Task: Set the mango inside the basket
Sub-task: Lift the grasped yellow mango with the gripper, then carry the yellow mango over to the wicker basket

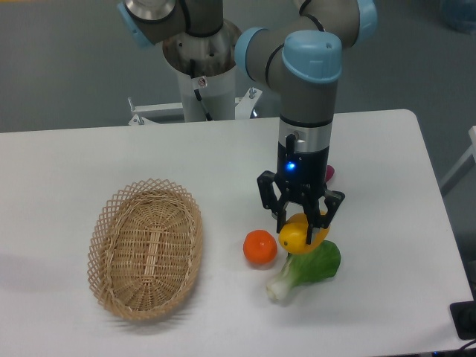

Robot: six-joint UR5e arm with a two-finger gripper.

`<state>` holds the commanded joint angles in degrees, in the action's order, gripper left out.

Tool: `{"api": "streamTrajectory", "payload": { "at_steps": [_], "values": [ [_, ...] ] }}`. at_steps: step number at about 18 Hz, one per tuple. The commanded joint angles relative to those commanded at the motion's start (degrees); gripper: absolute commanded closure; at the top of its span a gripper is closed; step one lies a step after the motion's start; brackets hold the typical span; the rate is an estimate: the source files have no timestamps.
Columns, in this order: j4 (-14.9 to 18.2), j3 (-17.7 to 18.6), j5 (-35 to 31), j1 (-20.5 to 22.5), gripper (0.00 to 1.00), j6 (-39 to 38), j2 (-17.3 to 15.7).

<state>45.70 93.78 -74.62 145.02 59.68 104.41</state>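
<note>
The mango (300, 233) is a yellow-orange oval fruit right of the table's middle. My gripper (302, 222) points down at a slant and its black fingers close on the mango's two sides. The mango is held above the table, though I cannot tell how far. The basket (146, 248) is an oval tan wicker basket with a lattice rim, lying empty at the front left, well to the left of the gripper.
A round orange (260, 247) sits just left of the mango. A green leafy vegetable (306, 268) with a white stem lies just in front of it. A small red-purple item (329, 174) peeks out behind the arm. The table's right edge is near.
</note>
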Motion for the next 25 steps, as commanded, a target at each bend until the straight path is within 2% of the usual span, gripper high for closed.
{"api": "streamTrajectory", "payload": {
  "at_steps": [5,10,14,19,25],
  "values": [
    [-0.18,0.79,-0.18,-0.87,0.51,-0.79,-0.44],
    [-0.09,4.21,-0.26,-2.19,0.51,-1.4,-3.42],
    [-0.35,4.84,-0.53,-5.0,0.51,-9.73,-3.95],
    [-0.53,4.83,-10.97,-13.61,0.51,-20.02,-2.38],
    [-0.53,5.45,-13.53,-20.03,0.51,-33.73,-0.88]
  ]
}}
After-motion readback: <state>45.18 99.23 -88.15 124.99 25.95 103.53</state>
